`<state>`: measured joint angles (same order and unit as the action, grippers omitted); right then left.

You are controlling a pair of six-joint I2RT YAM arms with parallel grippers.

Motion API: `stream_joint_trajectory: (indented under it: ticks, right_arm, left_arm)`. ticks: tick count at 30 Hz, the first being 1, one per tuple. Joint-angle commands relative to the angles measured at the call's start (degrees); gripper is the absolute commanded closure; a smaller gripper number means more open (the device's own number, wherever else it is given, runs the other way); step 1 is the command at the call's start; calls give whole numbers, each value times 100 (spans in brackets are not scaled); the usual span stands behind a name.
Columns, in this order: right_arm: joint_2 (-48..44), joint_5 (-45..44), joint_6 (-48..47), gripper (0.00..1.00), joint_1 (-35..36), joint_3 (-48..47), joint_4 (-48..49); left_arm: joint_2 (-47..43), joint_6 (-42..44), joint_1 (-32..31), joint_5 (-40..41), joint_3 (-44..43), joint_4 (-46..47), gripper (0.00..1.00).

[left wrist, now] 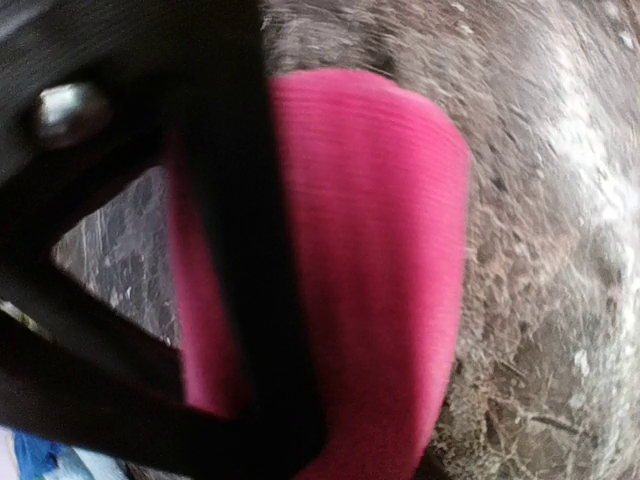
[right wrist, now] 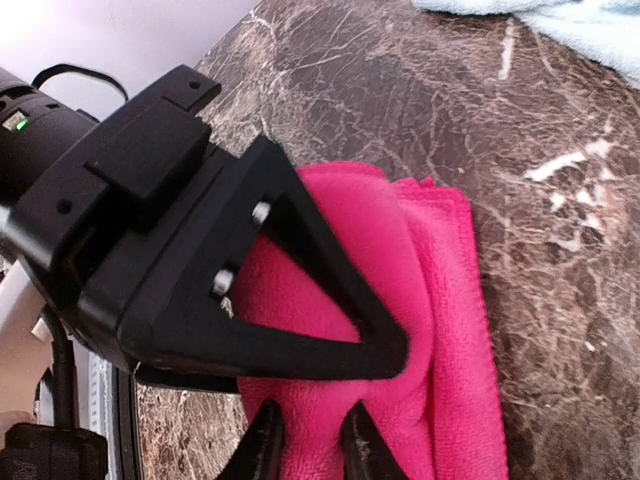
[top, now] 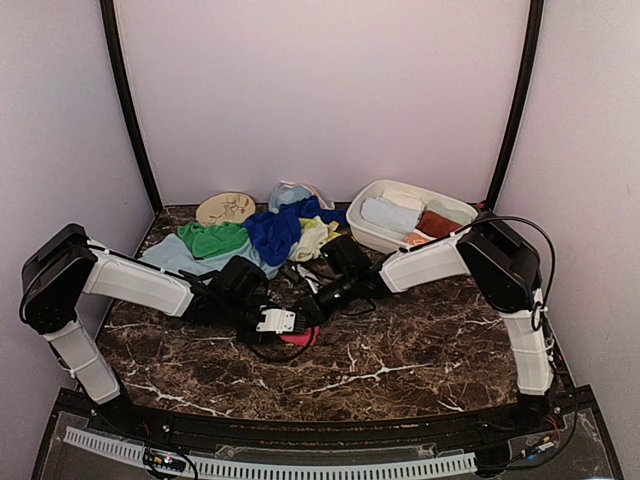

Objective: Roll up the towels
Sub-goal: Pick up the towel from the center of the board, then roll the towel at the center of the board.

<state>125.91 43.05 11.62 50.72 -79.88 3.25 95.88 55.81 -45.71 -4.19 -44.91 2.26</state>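
Top external view first: pink-red towel [top: 300, 338] sitting mid-desk [top: 430, 350], a bit closer to the near edge than the back, both arms angled in over it. Left end effector [top: 284, 324] right at the towel from the left side, right end effector [top: 312, 306] in from the back right, tips just beside each other.

Right wrist view: towel folded into a thick band, part-rolled along one side by the look of it. Own fingers [right wrist: 262, 445] close together at the bottom of the shot with a ridge of pink terry bunched between them, so pinched on the cloth. One black triangular finger [right wrist: 345, 275] of the left end effector pressed flat on top of the roll. Other one hidden, so apart, together or clamped? Can't tell.

Left wrist view: blurry, just a dark finger across pink cloth, marble behind.

Rest of the desk: loose heap toward the back left corner, with a green towel [top: 212, 238], royal blue towel [top: 272, 230], lime-yellow towel [top: 312, 238] and pale blue towel [top: 165, 255] underneath. Tan patterned disc [top: 225, 208] by the back edge. White basin [top: 368, 236] at the back right corner, holding rolled towels [top: 392, 213], a rust-brown towel [top: 437, 223] among them.
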Motion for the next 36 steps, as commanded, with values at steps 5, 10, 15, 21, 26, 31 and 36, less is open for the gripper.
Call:
stream_joint_trajectory:
  ticks: [5,10,15,21,26,31,36]
  right_arm:
    - [-625,-736,211,1,-508,1091,99]
    - [-1784,-2194,31,0,-878,1910,618]
    - [-3316,-4215,-303,0,-885,2731,1209]
    - [-4688,-5340,755,0,-985,3895,2717]
    - [-4659,-2795,617,0,-895,4133,3603]
    - [-4425,-2212,231,0,-351,3666,3359]
    - [-3805,-1927,-376,0,183,2820,2440]
  left_arm:
    - [772,-126,74,215,-147,-1106,100]
    - [687,-567,391,-584,-709,-1909,100]
    - [419,-1341,992,-1964,-1697,-3172,100]
    - [124,-1882,1355,-3417,-2839,-4260,100]
    - [233,-2084,1389,-4112,-3371,-4754,100]
    - [238,-2113,1407,-4531,-3596,-5107,100]
    - [273,-1942,1407,-5086,-3898,-5639,100]
